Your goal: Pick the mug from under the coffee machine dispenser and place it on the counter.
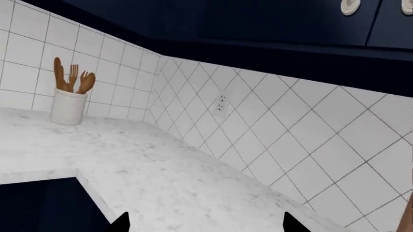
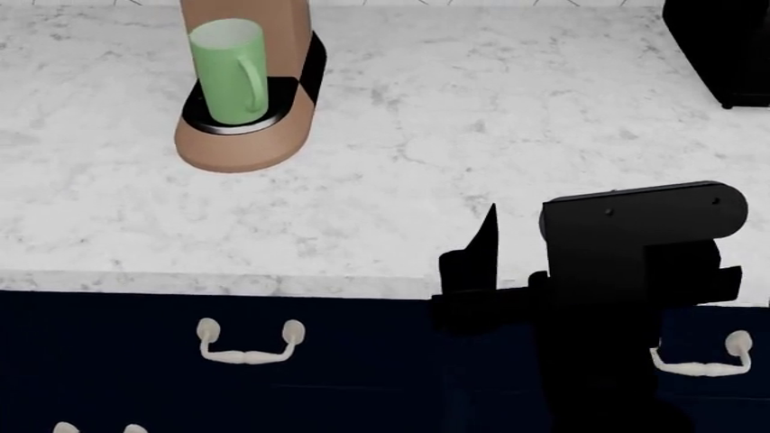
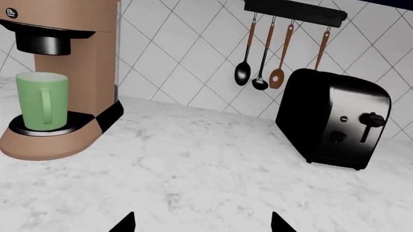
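Standing upright on the coffee machine dispenser's point(image 3: 61, 79) drip tray is the mug point(image 3: 41, 100) (handle facing me); my right claw point(image 3: 202, 223) is hovering wide over the counter point(image 3: 213, 169), well apart.

Even, diffuse render lighting in all three views, no visible source. Everything sharp, no motion blur, no depth-of-field falloff, no visible edge distortion. Counter point(image 2: 481, 135) bright, near-white, marbling still readable, not clipped. Soft contact shadow under the coffee machine base point(image 3: 51, 145), and under the black toaster point(image 3: 335, 121) toward 2 o'clock. Toaster body shows faint soft sheen, no hard glare. Right arm point(image 2: 626, 289) in head view is a flat black mass, detail crushed. Upper cabinets point(image 1: 258, 24) in left wrist view very dark.
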